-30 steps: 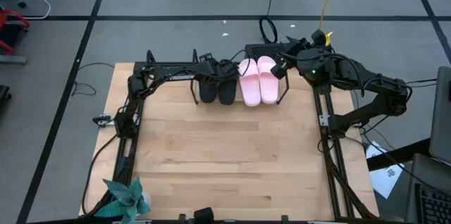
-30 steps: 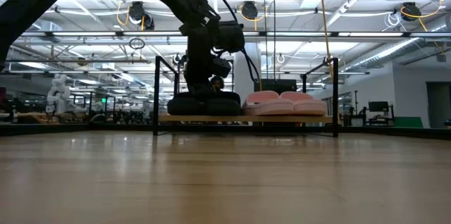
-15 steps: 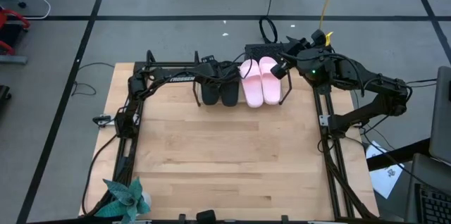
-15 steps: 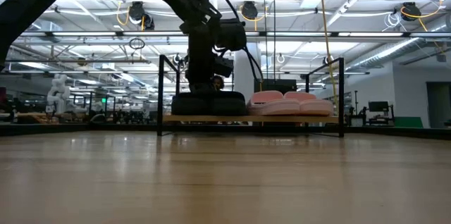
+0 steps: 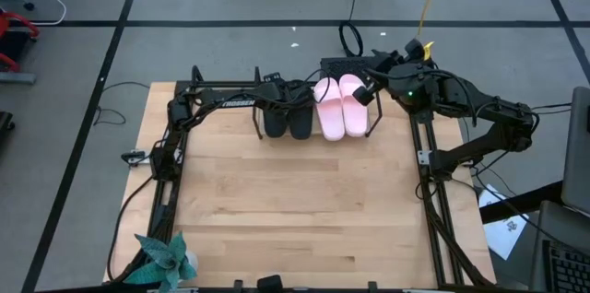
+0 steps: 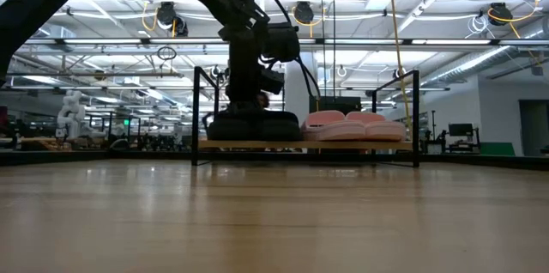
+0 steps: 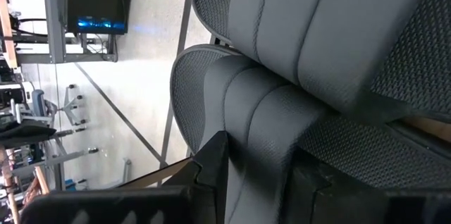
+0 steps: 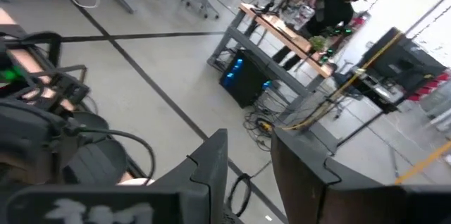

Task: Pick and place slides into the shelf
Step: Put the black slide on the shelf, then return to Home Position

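The shelf [image 5: 313,109] is found at the far edge of the table [image 5: 295,210], near the middle, and it is seen slightly further right than a second ago, with almost no shift over the last half second. All four slides are carried on it: the black pair [image 5: 286,116] toward its left end, the pink pair [image 5: 337,106] toward its right end, the two pairs just beside each other.

The left gripper [image 5: 293,99] is held over the black pair. In the left wrist view the strap of a black slide [image 7: 268,125] is seen lying between its fingers [image 7: 211,160], which are parted around it; whether the strap is actually squeezed cannot be told. The sideways nudge is judged to have come from this final seating of the slide.

The right gripper [image 5: 365,88] waits at the shelf's right end, close to the pink pair, with its fingers [image 8: 211,168] parted and nothing between them.

Placement is judged essentially complete; only release and withdrawal appear to be left.
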{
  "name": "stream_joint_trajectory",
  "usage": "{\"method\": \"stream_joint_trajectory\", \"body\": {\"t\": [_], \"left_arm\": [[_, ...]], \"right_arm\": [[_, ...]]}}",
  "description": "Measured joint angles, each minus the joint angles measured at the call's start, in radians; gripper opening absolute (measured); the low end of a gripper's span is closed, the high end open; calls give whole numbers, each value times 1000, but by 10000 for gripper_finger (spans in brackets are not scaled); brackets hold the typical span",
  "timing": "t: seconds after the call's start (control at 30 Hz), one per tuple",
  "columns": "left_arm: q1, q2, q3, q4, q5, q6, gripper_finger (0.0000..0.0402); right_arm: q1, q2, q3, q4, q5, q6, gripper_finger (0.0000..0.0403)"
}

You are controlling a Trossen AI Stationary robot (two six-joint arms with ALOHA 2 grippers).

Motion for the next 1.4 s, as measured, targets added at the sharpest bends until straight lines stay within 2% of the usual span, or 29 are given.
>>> {"method": "stream_joint_trajectory", "body": {"t": [0.57,0.67,0.9,1.0,1.13,1.4], "left_arm": [[0,0,0,-9,0,-2,92],[-1,0,0,-9,1,-2,116],[-19,0,0,-10,-32,34,208],[-28,0,0,-8,-38,42,232],[-37,-8,-1,-11,-45,41,247],[-59,-48,-1,-37,-43,11,251]], "right_arm": [[0,0,0,-3,-4,9,98],[0,0,0,-3,-4,9,98],[0,0,0,-3,-4,9,98],[0,0,0,-2,-4,9,98],[0,0,0,0,-4,9,98],[0,0,0,0,-4,20,98]]}}
